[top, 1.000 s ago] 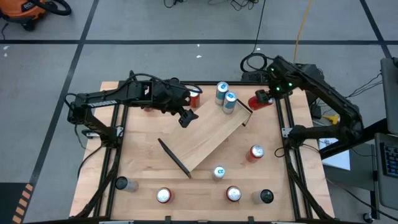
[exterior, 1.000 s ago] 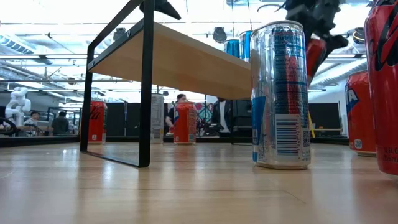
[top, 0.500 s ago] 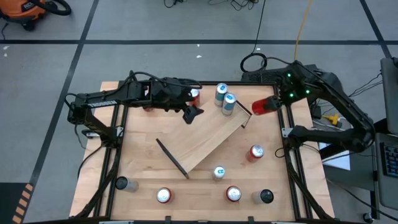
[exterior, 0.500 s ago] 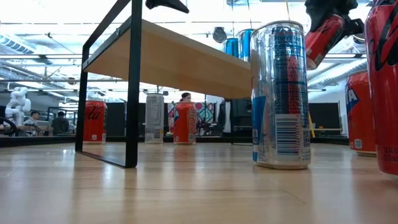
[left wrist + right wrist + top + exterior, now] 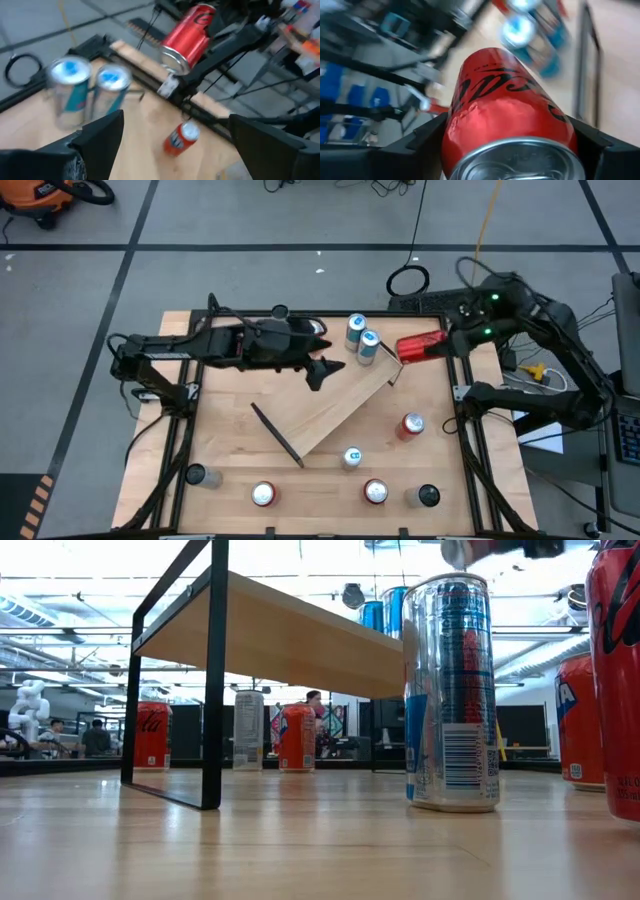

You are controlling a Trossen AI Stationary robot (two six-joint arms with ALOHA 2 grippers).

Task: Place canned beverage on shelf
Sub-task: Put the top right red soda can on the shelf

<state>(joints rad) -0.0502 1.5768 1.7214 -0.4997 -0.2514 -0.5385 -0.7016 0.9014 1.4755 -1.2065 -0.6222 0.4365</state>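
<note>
Two cans point(image 5: 362, 338): already standing on shelf point(image 5: 330, 405), far end.
Right gripper point(image 5: 447, 343): clamping red can point(image 5: 421, 346) sideways in air, beside that shelf end.
Left gripper point(image 5: 322, 370): hanging wide, empty, over shelf.
Remaining: upright red can, set it on shelf.

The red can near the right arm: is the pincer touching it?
Touching. In the right wrist view the red can sits clamped between the right pincer's dark fingers; from above it hangs sideways, lifted.

2 cans point(image 5: 362, 338) on shelf point(image 5: 335, 405) far end, held can point(image 5: 421, 346) just right, 4 cans point(image 5: 320, 495) along table point(image 5: 230, 450) front
</note>
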